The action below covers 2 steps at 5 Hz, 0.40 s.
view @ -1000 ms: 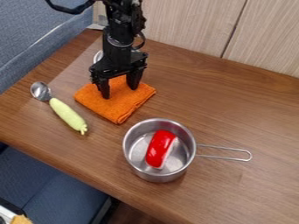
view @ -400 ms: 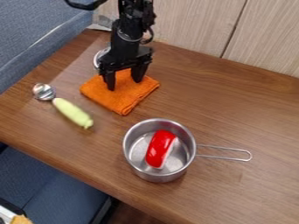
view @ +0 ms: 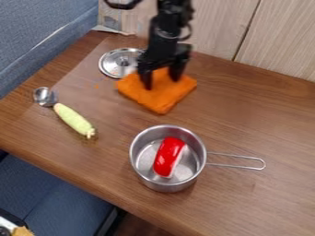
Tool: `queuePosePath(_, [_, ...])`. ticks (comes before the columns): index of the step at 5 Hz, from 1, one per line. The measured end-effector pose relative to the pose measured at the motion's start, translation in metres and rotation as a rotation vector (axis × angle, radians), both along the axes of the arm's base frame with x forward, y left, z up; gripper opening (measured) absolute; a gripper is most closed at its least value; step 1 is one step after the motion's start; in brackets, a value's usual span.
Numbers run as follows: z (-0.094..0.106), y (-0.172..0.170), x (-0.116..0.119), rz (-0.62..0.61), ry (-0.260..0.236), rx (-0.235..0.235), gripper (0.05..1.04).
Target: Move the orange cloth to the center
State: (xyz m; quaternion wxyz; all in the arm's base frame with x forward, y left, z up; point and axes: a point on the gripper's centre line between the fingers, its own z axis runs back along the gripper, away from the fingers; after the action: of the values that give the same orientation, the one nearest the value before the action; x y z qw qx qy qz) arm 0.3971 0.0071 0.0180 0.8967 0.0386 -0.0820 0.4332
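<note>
Camera view.

Item: orange cloth (view: 161, 100), folded into a thick pad; laid flat on the wood-grain tabletop (view: 265, 120), toward its back edge and beyond the saucepan (view: 161, 185). One corner is set close by the round metal lid (view: 113, 62); whether the two touch cannot be told.

Item: black two-finger gripper (view: 162, 84), pointed down over the cloth. Its fingers are parted, one set down toward each side of the pad's back half, with orange fabric seen between them. No pinched fold can be made out.

Also held on the table: spoon with pale green handle (view: 73, 120), well apart from the cloth; red-and-white curved object (view: 167, 156), contained in the saucepan.

Step in hand, as judged: the shifting of the cloth, contact apparently made, the center seemingly not reached. Next, a low drag toward the view's right and somewhat forward is called for, with downward pressure kept even. If pressure is lost, the cloth may be left behind or rucked up; if the path is taken too far forward, the saucepan may be bumped. Release should be made by a straight lift.
</note>
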Motion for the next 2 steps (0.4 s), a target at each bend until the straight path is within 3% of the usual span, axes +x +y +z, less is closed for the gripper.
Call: queuePosePath(2, [-0.001,-0.076,0.005,-0.153,0.043,-0.056,0.999])
